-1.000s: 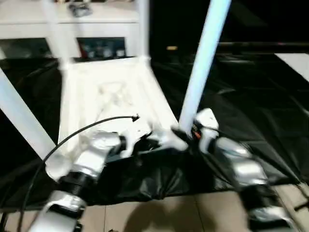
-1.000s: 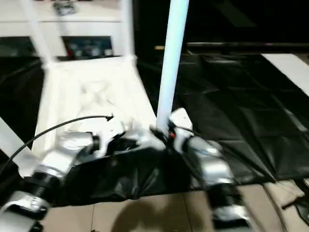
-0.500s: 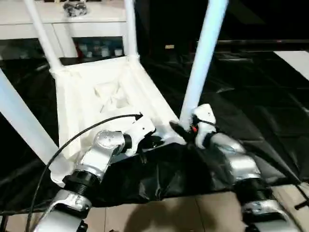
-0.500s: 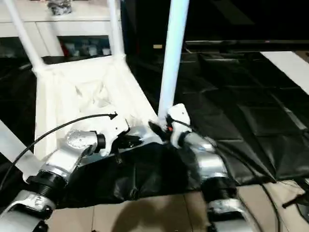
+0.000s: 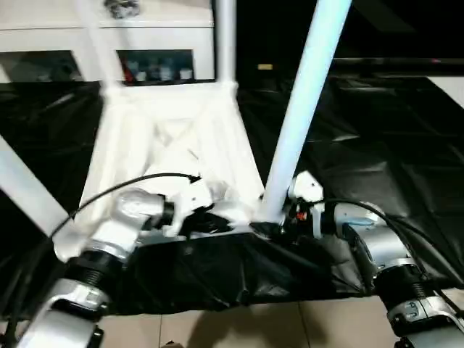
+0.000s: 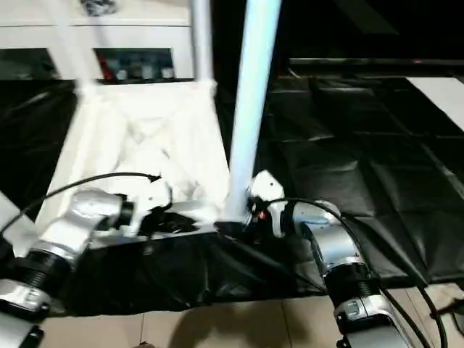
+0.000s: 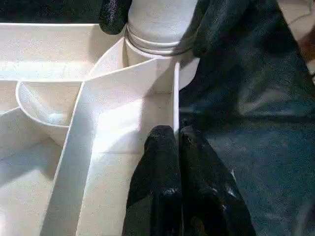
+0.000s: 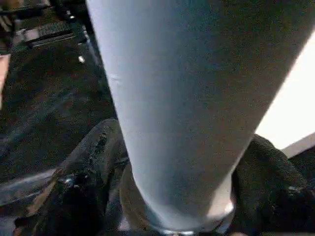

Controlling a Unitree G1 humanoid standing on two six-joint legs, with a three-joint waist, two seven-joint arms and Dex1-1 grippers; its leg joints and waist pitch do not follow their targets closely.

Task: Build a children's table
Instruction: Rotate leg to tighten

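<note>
At the near corner socket, right gripper [image 8: 172, 196] clasps the leg [image 5: 301, 109] base; left gripper [image 7: 177, 147] pinches the tabletop [image 5: 174, 138] rim, which lies upside down on black sheeting [image 5: 377, 145]. Twist about the leg's axis, brace the rim.

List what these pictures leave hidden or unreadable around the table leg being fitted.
- Upper ends of all the legs: cut off by the head views' top or left edge.
- Leg's base in its corner socket: partly covered by the right gripper's black fingers.
- Items inside the cabinet: too blurred to identify.
</note>
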